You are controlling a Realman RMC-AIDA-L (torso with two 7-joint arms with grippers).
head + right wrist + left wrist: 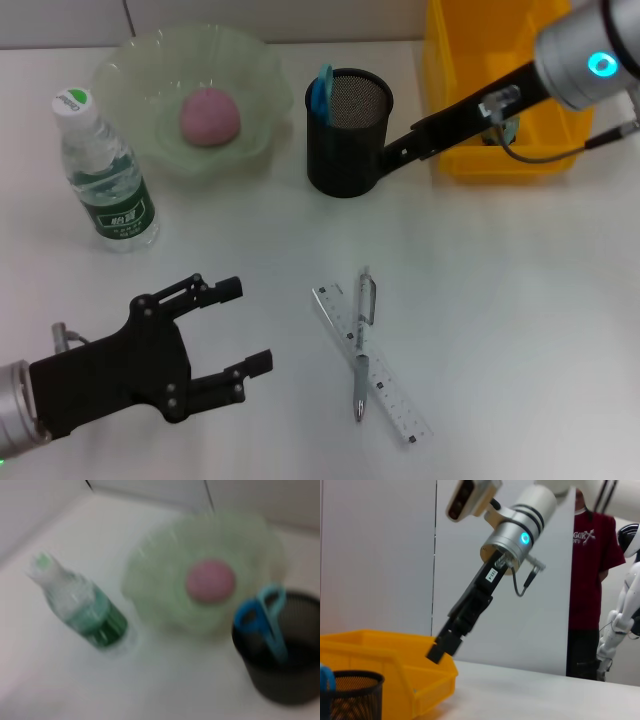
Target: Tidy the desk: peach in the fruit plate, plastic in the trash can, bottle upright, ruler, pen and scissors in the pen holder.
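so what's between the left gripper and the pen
The ruler's upper end: in the head view, it and bare table separate the open left gripper from the pen.

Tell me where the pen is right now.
In the head view the pen lies flat on the table, front and centre, crossing over the ruler. It is in front of the pen holder and to the right of the left claw.

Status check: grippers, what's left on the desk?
Left gripper open, low near the ruler and pen. Right gripper beside the pen holder. Pen lies across ruler.
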